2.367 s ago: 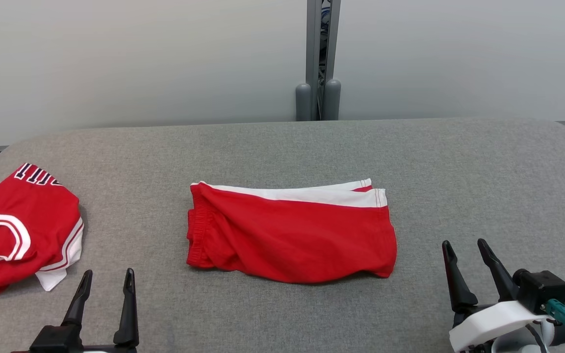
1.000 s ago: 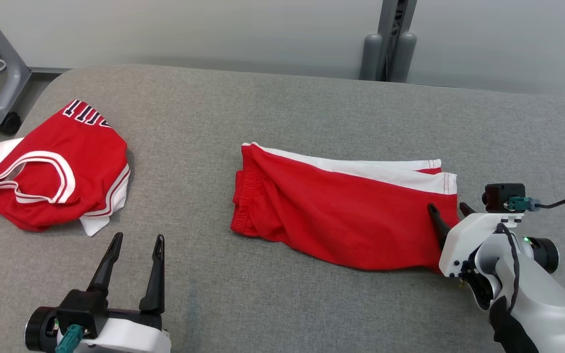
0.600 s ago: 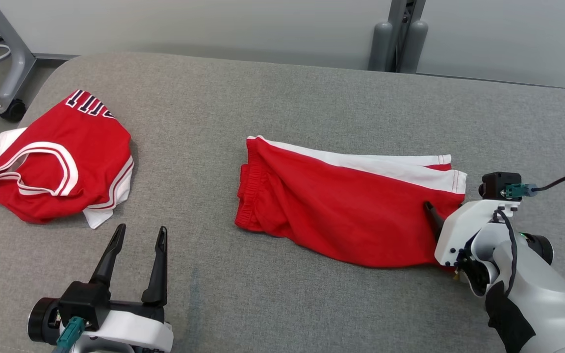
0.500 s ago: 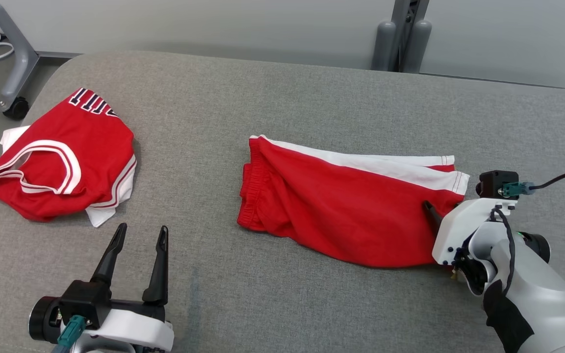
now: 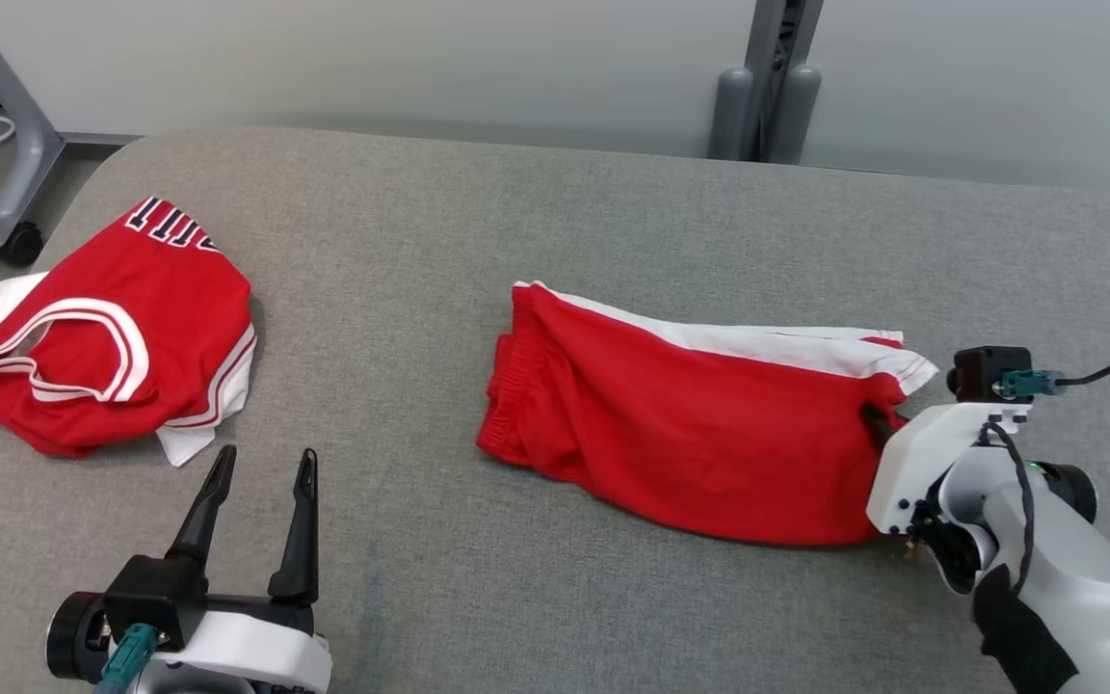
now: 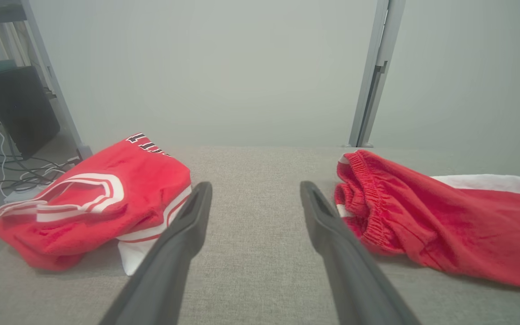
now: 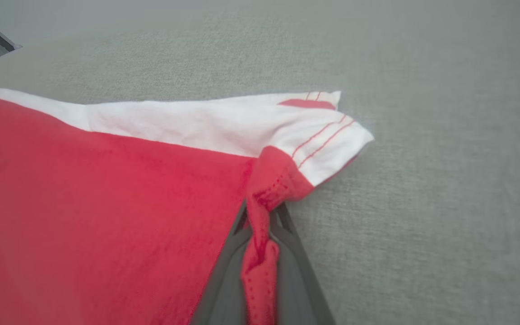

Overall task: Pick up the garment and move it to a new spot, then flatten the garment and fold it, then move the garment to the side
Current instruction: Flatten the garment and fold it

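okay, grey table [image 5: 613,193] all across my head view, and the red shorts [image 5: 700,443] are lying right of centre on it. their long axis runs side to side: waistband [image 5: 507,386] pointing to my left, leg openings to my right, white stripe along the far edge. a second red piece, a jersey [image 5: 102,347], is heaped at the far left, well apart from the shorts.

now the bit that matters. my right gripper [image 5: 878,419] is at the right-hand end of the shorts, fingers pressed together, and on the right wrist view i can see a twist of red hem [image 7: 271,180] pinched between them, just below the white corner. so the whole garment stretches away to the left from that one pinch point.

left gripper [image 5: 264,455] is held up above the table at the near left with its fingers spread wide and nothing between them. it's between the two garments, closer to the jersey; the waistband is off ahead and to its right, not touching.

my read: the right arm is plainly the one on the cloth, and any lift from here hauls the shorts by their right end with the waistband trailing last. if i want a two-point hold, the left has to cross right to that waistband.
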Controlling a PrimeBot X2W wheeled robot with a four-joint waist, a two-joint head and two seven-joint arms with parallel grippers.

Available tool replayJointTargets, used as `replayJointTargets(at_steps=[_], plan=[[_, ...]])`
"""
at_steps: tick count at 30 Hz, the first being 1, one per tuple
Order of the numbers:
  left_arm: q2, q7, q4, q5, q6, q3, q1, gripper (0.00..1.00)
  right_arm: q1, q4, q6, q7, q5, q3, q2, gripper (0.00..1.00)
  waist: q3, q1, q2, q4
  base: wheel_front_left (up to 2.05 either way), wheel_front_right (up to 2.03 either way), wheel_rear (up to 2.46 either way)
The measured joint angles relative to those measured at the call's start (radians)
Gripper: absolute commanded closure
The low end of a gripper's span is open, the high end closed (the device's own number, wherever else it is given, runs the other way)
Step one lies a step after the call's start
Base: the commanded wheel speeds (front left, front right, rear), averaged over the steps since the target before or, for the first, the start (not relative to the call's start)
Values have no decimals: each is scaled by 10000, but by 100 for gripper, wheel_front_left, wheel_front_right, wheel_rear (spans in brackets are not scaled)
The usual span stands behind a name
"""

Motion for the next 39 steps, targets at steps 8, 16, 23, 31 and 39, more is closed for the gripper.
replayJointTargets(at_steps=[8, 16, 23, 31, 39], plan=[[-2, 0, -27, 13, 2, -35, 109, 0, 179, -533, 0, 0, 535, 577, -1154, 100, -302, 0, 0, -425, 0, 0, 0], [-6, 0, -10, -19, 29, -153, 149, 0, 263, -2403, -2, 913, 2462, 989, -1513, 100, -473, 0, 0, -608, 0, 0, 0], [-6, 0, 29, -232, 35, -389, 185, 0, 437, -4094, -2, 2059, 4583, 1417, -1590, 100, -637, 0, 0, -446, 0, 0, 0], [-6, 0, 58, -441, 100, -828, 107, 0, 391, -4242, -2, 2142, 5463, 1737, -955, 100, -676, 0, 0, -23, 0, 0, 0], [-6, 0, 136, -617, 169, -1254, -85, 0, -83, -3085, -2, 1636, 5540, 2054, -180, 100, -520, 0, 0, 456, 0, 0, 0]])
